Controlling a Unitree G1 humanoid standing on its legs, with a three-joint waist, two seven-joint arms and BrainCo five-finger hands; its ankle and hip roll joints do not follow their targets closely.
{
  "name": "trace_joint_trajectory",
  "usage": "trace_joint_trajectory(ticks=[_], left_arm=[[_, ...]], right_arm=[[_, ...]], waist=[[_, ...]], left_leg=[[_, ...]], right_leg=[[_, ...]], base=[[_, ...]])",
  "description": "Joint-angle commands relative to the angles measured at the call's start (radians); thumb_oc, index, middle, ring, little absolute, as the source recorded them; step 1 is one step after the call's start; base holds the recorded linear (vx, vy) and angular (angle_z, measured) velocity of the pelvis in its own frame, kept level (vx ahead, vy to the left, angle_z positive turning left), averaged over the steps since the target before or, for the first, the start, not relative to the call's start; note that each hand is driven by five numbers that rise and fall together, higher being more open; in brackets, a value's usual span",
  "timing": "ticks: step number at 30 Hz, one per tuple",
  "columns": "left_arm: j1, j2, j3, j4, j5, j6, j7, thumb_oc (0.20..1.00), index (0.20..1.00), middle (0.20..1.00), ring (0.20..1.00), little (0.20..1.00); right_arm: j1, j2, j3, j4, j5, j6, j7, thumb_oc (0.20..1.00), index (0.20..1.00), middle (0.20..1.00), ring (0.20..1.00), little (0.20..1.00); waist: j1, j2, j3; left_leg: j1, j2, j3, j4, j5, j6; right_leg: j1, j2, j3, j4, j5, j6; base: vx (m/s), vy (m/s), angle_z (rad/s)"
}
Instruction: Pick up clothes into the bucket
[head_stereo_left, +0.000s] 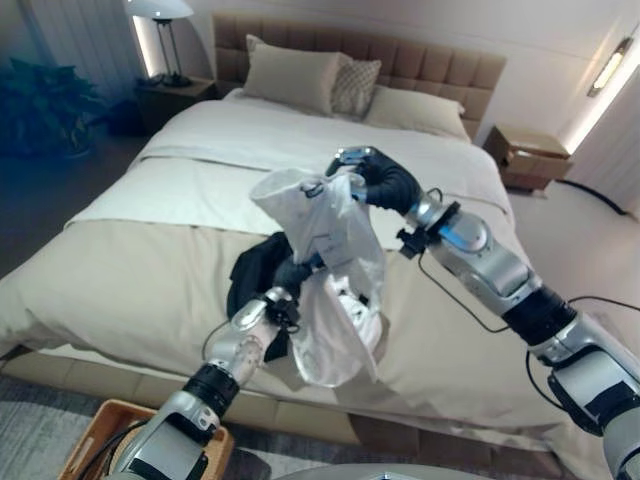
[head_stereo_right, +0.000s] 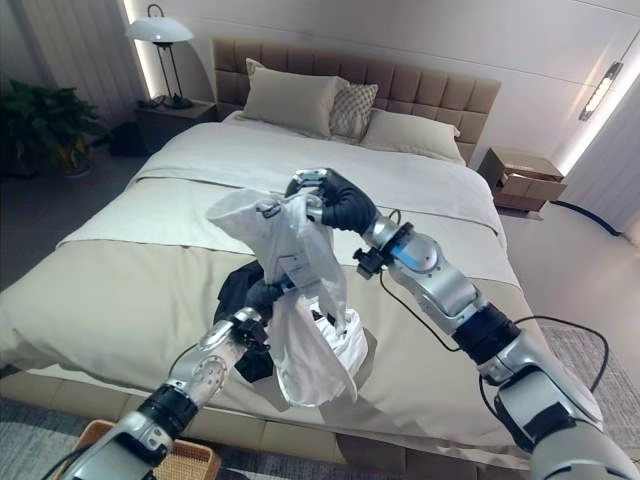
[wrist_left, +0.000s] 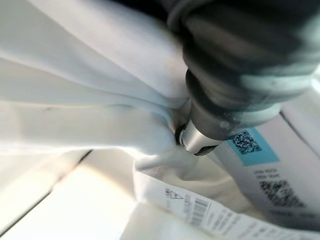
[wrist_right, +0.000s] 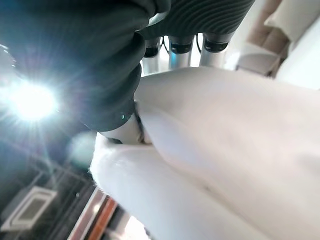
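A white garment (head_stereo_left: 325, 260) hangs in the air over the bed's near edge, with a printed label (wrist_left: 200, 205) dangling from it. My right hand (head_stereo_left: 378, 182) is shut on its top edge; the thumb and fingers (wrist_right: 172, 50) pinch the white cloth (wrist_right: 225, 125) between them. Lower down, my left hand (head_stereo_right: 262, 297) reaches into the garment's side and pinches a fold of the cloth (wrist_left: 100, 75). A black garment (head_stereo_left: 248, 272) lies crumpled on the beige bedspread just behind the left hand. The woven basket (head_stereo_left: 85, 440) stands on the floor at the lower left, below the left arm.
The bed (head_stereo_left: 150, 290) spans the view, with pillows (head_stereo_left: 300, 75) at the padded headboard. A nightstand with a lamp (head_stereo_right: 160, 40) stands at the far left, beside a plant (head_stereo_right: 40, 125). Another nightstand (head_stereo_right: 525, 178) is at the far right.
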Motion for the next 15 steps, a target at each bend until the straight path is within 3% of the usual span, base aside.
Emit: trace_joint_trajectory(ticks=[1, 4, 5, 6, 13, 15], left_arm=[[-0.021, 0.045, 0.015, -0.013, 0.1, -0.067, 0.046, 0.2, 0.2, 0.2, 0.2, 0.2], [0.047, 0.084, 0.067, -0.08, 0.149, -0.081, 0.06, 0.2, 0.2, 0.2, 0.2, 0.2], [0.07, 0.1, 0.092, -0.103, 0.168, -0.088, 0.07, 0.2, 0.2, 0.2, 0.2, 0.2], [0.122, 0.113, 0.146, -0.136, 0.168, -0.093, 0.071, 0.2, 0.2, 0.2, 0.2, 0.2], [0.258, 0.15, 0.329, -0.215, 0.179, -0.121, 0.097, 0.2, 0.2, 0.2, 0.2, 0.2], [0.32, 0.189, 0.43, -0.267, 0.204, -0.141, 0.113, 0.2, 0.2, 0.2, 0.2, 0.2]], right_arm=[[-0.053, -0.032, -0.132, -0.072, 0.067, -0.076, -0.041, 0.2, 0.2, 0.2, 0.2, 0.2], [-0.006, -0.036, -0.182, -0.074, 0.076, -0.08, -0.047, 0.2, 0.2, 0.2, 0.2, 0.2], [0.013, -0.035, -0.197, -0.078, 0.078, -0.08, -0.05, 0.247, 0.247, 0.247, 0.247, 0.247], [0.04, -0.034, -0.223, -0.089, 0.083, -0.08, -0.045, 1.0, 1.0, 1.0, 1.0, 1.0], [0.129, -0.023, -0.295, -0.103, 0.101, -0.076, -0.03, 1.0, 1.0, 1.0, 1.0, 1.0], [0.179, -0.026, -0.341, -0.07, 0.051, -0.071, -0.041, 1.0, 1.0, 1.0, 1.0, 1.0]], waist=[[0.028, -0.029, 0.025], [0.038, -0.027, 0.033], [0.041, -0.026, 0.036], [0.047, -0.026, 0.037], [0.063, -0.022, 0.039], [0.072, -0.016, 0.04]], left_leg=[[-0.047, 0.023, 0.012, 0.121, -0.063, 0.002], [-0.052, 0.023, 0.01, 0.125, -0.064, 0.003], [-0.053, 0.023, 0.009, 0.125, -0.064, 0.002], [-0.053, 0.024, 0.008, 0.125, -0.063, 0.002], [-0.051, 0.028, 0.005, 0.119, -0.06, 0.0], [-0.051, 0.028, 0.002, 0.118, -0.059, -0.001]], right_leg=[[-0.012, -0.107, -0.078, 0.081, 0.048, 0.091], [-0.012, -0.108, -0.081, 0.082, 0.045, 0.09], [-0.013, -0.107, -0.081, 0.082, 0.044, 0.089], [-0.011, -0.107, -0.083, 0.082, 0.041, 0.088], [-0.006, -0.104, -0.092, 0.082, 0.034, 0.085], [-0.003, -0.105, -0.097, 0.082, 0.032, 0.085]], base=[[0.0, 0.0, 0.04], [0.0, 0.0, 0.0], [0.01, -0.006, 0.03], [0.0, 0.0, 0.0], [0.01, -0.006, 0.04], [0.01, -0.006, 0.06]])
